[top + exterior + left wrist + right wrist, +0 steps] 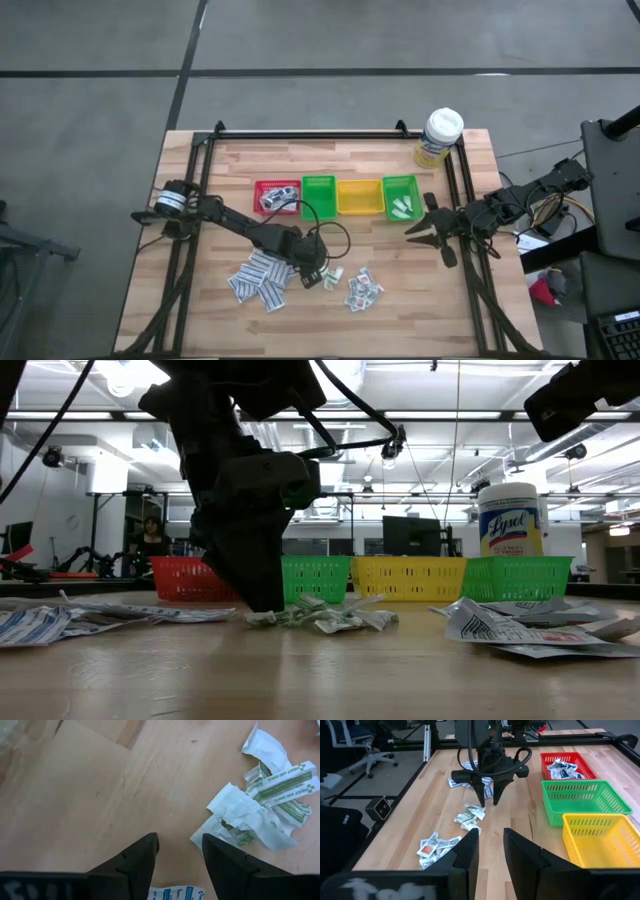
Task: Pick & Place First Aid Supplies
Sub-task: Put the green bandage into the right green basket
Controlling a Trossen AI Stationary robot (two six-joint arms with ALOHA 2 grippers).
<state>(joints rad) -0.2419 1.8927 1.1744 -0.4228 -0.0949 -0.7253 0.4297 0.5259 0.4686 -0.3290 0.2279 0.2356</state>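
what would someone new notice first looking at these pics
Probably the row of small bins across the middle of the table, red, green, yellow, green, with a white-capped bottle at the far right corner. Next, the left gripper, jaws open, low over the wood between the piles of white packets. The right gripper waits, jaws apart, beside the rightmost green bin.
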